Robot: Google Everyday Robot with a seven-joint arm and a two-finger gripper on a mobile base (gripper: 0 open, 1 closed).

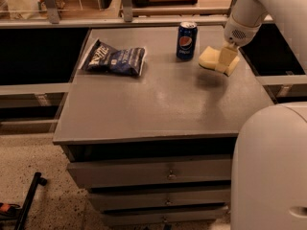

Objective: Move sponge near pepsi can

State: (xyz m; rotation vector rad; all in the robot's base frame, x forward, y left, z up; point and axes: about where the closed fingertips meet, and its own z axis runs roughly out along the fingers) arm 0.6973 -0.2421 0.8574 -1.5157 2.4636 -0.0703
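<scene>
The pale yellow sponge (209,57) hangs a little above the grey table top (158,104), with its shadow on the surface below it. My gripper (226,60) comes down from the white arm at the upper right and is opening around the sponge's right part. The dark blue pepsi can (186,40) stands upright at the back of the table, just left of the sponge with a small gap between them.
A dark blue crinkled chip bag (115,59) lies at the back left of the table. The table has drawers (168,174) in its front. The robot's white body (271,171) fills the lower right. A shelf rail (144,20) runs behind the table.
</scene>
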